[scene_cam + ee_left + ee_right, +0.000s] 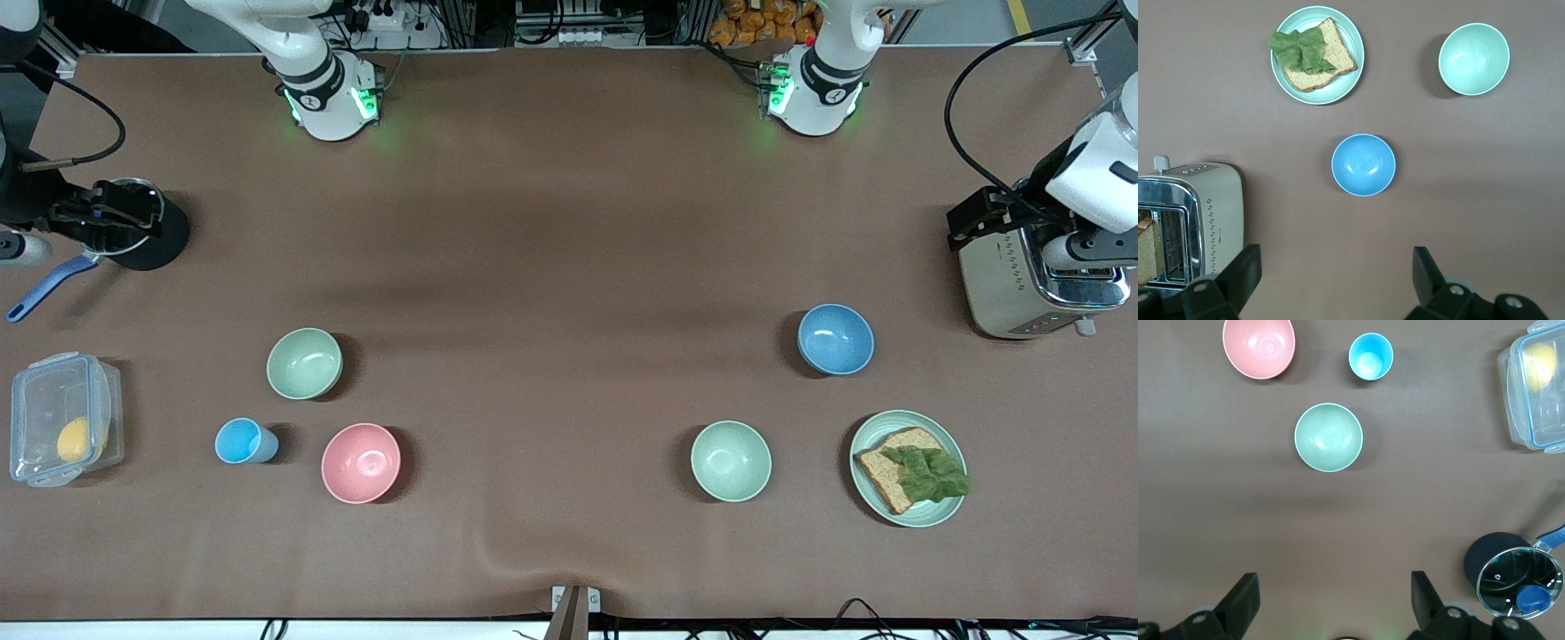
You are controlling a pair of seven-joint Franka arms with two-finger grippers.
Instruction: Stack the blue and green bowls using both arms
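The blue bowl [835, 339] stands upright toward the left arm's end of the table and also shows in the left wrist view [1363, 165]. One green bowl [731, 460] stands nearer the front camera than it and shows in the left wrist view [1473, 59]. A second green bowl [304, 363] stands toward the right arm's end and shows in the right wrist view [1329, 437]. My left gripper [1336, 267] is open and empty, high over bare table beside the blue bowl. My right gripper [1333, 590] is open and empty, high over bare table beside the second green bowl. Both hands show in the front view.
A pink bowl [361, 462] and a light-blue cup [244, 441] stand near the second green bowl. A plate with bread and lettuce [908, 468] and a toaster [1031, 284] are at the left arm's end. A lidded pot [133, 233] and a plastic box [62, 431] are at the right arm's end.
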